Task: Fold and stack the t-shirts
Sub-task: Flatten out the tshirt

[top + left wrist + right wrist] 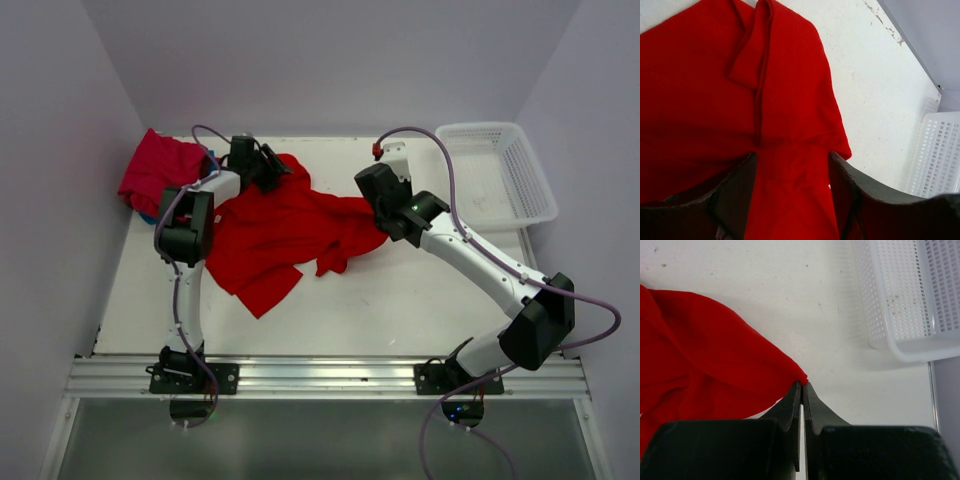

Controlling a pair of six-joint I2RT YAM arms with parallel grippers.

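Top external view: red shirt (280, 235) lies crumpled and partly spread on the white table (400, 300), left of centre, between the two arms. A pink shirt (160, 170) sits bunched at the far left corner, just beside the red shirt, and a sliver of blue cloth (147, 216) shows at its near edge. A white mesh basket (500, 170) stands at the far right corner, well apart from the shirts. The left gripper (272, 172) is over the far edge of the red shirt. The right gripper (382, 222) is at the shirt's right-hand tip.

Left wrist view: left gripper (790, 200) has its jaws spread, with a ridge of red shirt (700, 100) running between the two dark fingers (735, 195). A folded strip of the cloth lies along the shirt ahead of the jaws. The basket (940, 155) shows at the right edge.

Right wrist view: right gripper (802, 387) is clenched, its fingertips pinching the pointed edge of the red shirt (705, 360). From that point the cloth spreads leftward across the table (765, 275). The basket (910, 300) lies ahead to the right.
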